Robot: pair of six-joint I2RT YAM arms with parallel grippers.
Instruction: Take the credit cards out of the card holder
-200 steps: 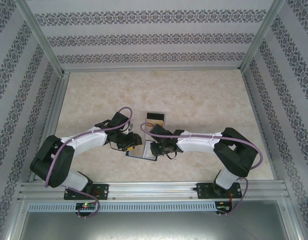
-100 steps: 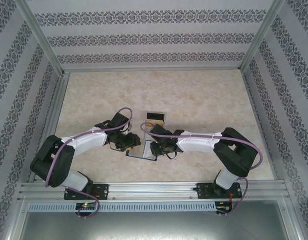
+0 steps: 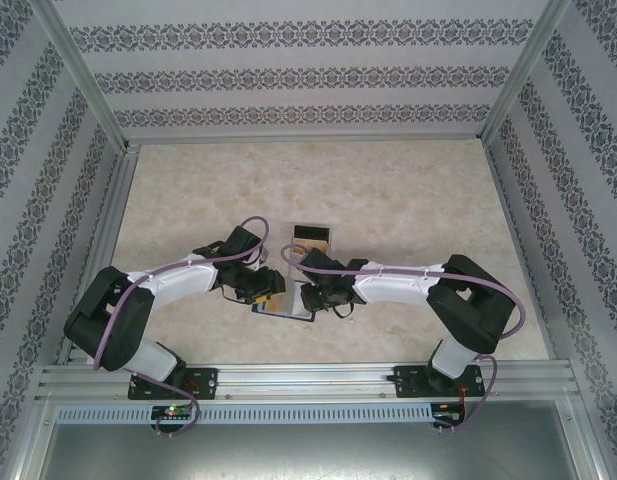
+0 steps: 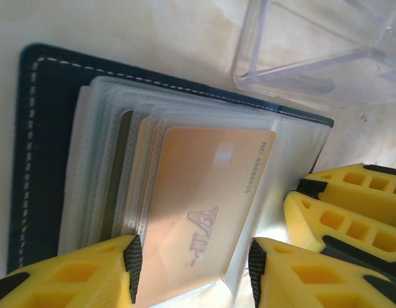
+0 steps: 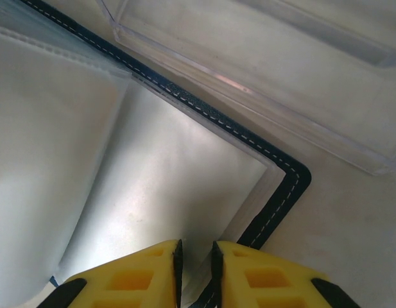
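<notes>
The navy card holder (image 4: 50, 128) lies open on the table, its clear sleeve pages fanned out. A gold card marked VIP (image 4: 204, 205) sits in the top sleeve, with other card edges stacked behind it. My left gripper (image 4: 191, 269) is open, its pads on either side of the gold card's near end. My right gripper (image 5: 195, 263) is partly open, over a clear sleeve page (image 5: 153, 192) near the holder's stitched corner (image 5: 284, 192). From above, both grippers (image 3: 273, 293) (image 3: 310, 298) meet over the holder (image 3: 284, 308). A dark card is visible.
A clear acrylic stand (image 3: 310, 238) is just behind the holder, close to both grippers (image 4: 313, 51) (image 5: 262, 77). The right gripper's yellow fingers (image 4: 345, 218) are beside the left one's. Marbled tabletop (image 3: 408, 190) spreads out behind, walled on three sides.
The left arm has crept slightly towards the card holder. The right arm and the holder have stayed put.
</notes>
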